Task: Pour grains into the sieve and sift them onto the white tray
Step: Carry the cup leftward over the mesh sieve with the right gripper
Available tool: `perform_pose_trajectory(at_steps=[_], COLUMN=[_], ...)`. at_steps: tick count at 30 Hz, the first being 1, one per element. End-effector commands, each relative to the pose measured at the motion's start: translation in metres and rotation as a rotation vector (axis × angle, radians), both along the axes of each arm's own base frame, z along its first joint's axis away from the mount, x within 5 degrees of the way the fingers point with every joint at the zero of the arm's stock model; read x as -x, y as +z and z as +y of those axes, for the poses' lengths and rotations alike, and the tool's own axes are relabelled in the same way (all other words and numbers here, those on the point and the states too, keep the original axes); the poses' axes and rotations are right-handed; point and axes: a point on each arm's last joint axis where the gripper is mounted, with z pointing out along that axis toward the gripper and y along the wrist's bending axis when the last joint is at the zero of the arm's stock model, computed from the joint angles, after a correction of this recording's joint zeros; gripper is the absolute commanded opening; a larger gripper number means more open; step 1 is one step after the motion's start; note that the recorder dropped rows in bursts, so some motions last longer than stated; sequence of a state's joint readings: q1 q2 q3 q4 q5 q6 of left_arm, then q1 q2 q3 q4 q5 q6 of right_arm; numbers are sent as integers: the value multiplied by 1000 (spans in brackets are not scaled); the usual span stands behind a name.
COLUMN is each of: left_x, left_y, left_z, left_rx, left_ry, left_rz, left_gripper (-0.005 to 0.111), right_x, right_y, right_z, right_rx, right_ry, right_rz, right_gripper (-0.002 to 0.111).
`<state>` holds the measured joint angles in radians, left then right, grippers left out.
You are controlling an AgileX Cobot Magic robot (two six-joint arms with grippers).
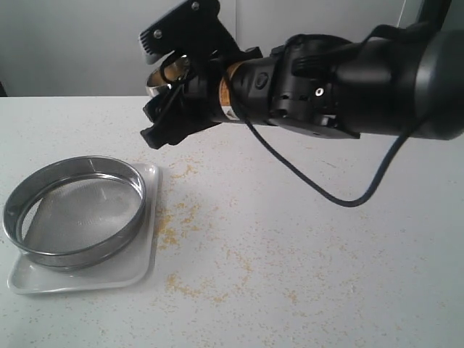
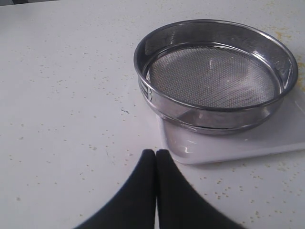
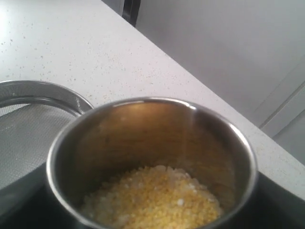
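The round steel sieve [image 1: 75, 210] [image 2: 215, 76] [image 3: 28, 124] rests on the white tray [image 1: 141, 264] [image 2: 228, 145] at the table's left; its mesh looks bare. My right gripper [image 1: 168, 76] is shut on a small steel cup [image 1: 168, 75] [image 3: 152, 162], held in the air behind and to the right of the sieve. Golden-yellow and whitish grains [image 3: 155, 198] fill the cup's bottom. My left gripper [image 2: 156, 152] hovers low over the table just before the tray's corner, its black fingers pressed together and empty. It does not show in the exterior view.
Loose yellow grains [image 1: 174, 225] [image 2: 219, 193] lie scattered over the white speckled table, thickest just right of the tray. The right arm [image 1: 348, 80] and its dangling black cable [image 1: 341, 197] span the upper right. A grey wall stands behind the table's far edge.
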<state>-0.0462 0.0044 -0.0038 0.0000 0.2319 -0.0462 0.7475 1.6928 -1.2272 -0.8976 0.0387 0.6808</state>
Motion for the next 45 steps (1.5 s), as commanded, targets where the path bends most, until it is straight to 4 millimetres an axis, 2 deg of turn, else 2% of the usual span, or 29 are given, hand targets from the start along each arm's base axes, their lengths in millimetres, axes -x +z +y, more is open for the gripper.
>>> perform_pose_trajectory(at_steps=[1, 13, 22, 30, 36, 45], left_x=[0, 0, 0, 0, 0, 0], left_y=[-1, -1, -1, -1, -1, -1], left_z=[0, 0, 0, 0, 0, 0], left_rx=[0, 0, 0, 0, 0, 0], left_ry=[5, 5, 5, 5, 5, 5], left_rz=[0, 0, 0, 0, 0, 0], left_gripper=[0, 0, 0, 0, 0, 0], right_x=[1, -4, -7, -15, -16, -15], right_y=[-2, -25, -28, -37, -41, -57], right_z=[16, 50, 77, 92, 107, 121], right_rx=[21, 106, 163, 285, 300, 506], right_ry=[-1, -14, 6, -19, -17, 23], right_rz=[10, 42, 3, -29, -32, -70], right_gripper=[0, 0, 0, 0, 0, 0])
